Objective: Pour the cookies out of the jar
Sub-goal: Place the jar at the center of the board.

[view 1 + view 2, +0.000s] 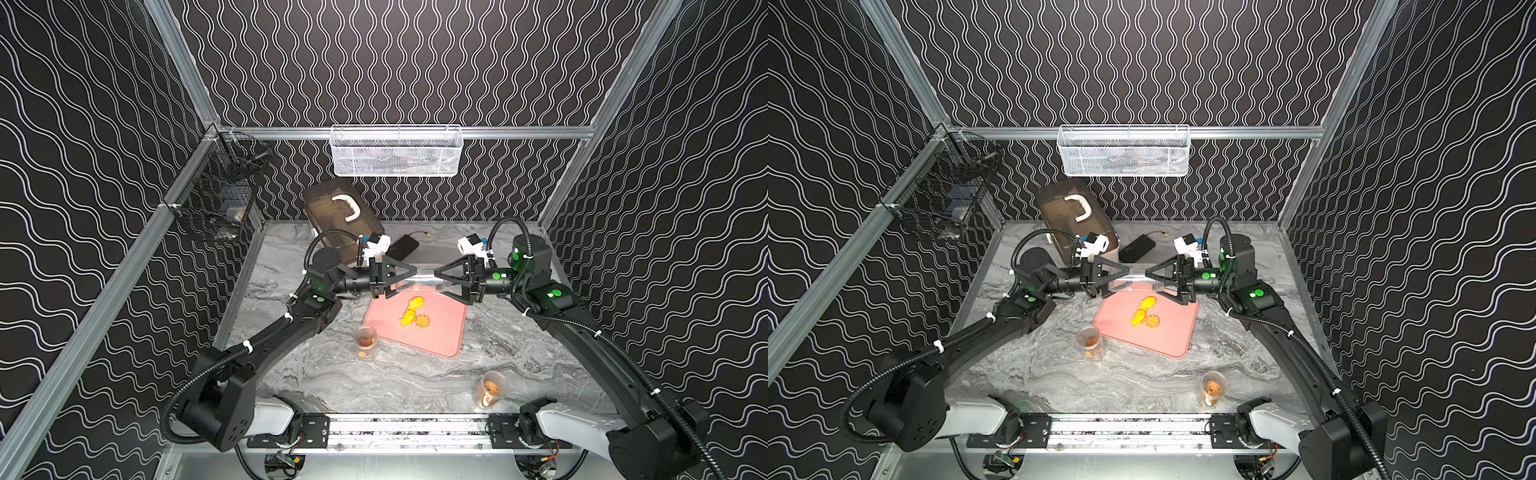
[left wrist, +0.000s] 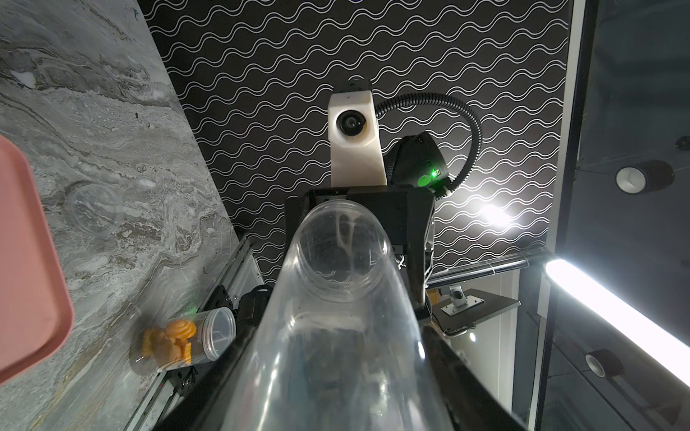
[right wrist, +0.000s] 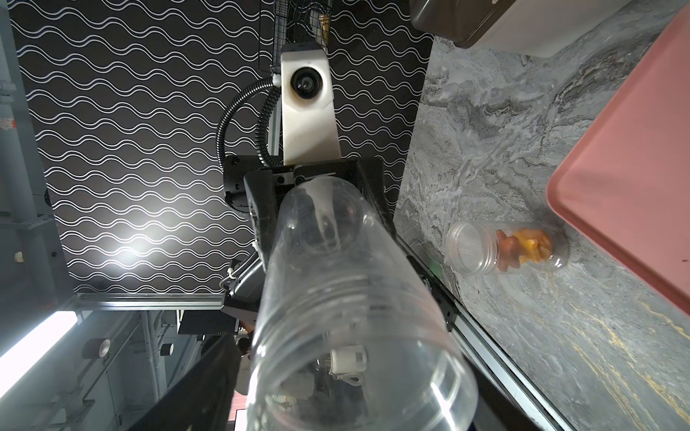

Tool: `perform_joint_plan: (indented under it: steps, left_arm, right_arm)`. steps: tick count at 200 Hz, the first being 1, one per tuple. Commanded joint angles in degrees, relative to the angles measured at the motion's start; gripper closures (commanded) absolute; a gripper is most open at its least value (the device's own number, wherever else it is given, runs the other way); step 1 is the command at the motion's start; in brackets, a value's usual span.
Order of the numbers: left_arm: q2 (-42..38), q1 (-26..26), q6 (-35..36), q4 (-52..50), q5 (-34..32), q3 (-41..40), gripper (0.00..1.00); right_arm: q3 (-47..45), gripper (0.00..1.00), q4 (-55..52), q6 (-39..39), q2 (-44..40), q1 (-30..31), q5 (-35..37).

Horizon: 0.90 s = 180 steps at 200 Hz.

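Spanning the gap between both arms, the clear jar [image 1: 422, 281] lies level above the far edge of the pink tray [image 1: 440, 332]. Its long axis runs straight from the left gripper [image 1: 405, 279] to the right gripper [image 1: 439, 279]. The left gripper is clamped on the base end. The threaded mouth points at the right gripper, whose fingers flank the neck, though I cannot tell whether they press it. Both wrist views show this jar empty. The cookies [image 1: 411, 315] lie in a small yellow cluster on the tray, just below the jar. A second jar [image 1: 365, 338] stands beside the tray's near-left corner and a third jar [image 1: 491, 388] well apart toward the front right, both holding biscuits. Any hand-off, I judge, turns on that shared axis.
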Motion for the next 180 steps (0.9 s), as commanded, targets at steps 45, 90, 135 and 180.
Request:
perform_joint_plan:
  steps: [45,90,135,180]
  left_arm:
    - [0.1,-0.3,-1.6,3.5,0.8,-0.3,0.58]
    - [-0.5,-0.6,-1.1,2.8,1.1,-0.6,0.58]
    - [0.3,-0.8,-1.3,3.6,1.4,-0.8,0.58]
    - [-0.2,-1.0,-0.5,2.2,1.6,-0.5,0.58]
  right_arm:
    - [-0.2,0.22,3.9,1.2,-0.3,0.0,0.0]
    - [-0.2,0.16,4.3,1.2,-0.2,-0.1,0.0]
    - [-0.5,0.18,4.2,0.7,-0.2,-0.1,-0.1]
    - [-0.5,0.21,4.9,1.1,0.3,-0.2,-0.5]
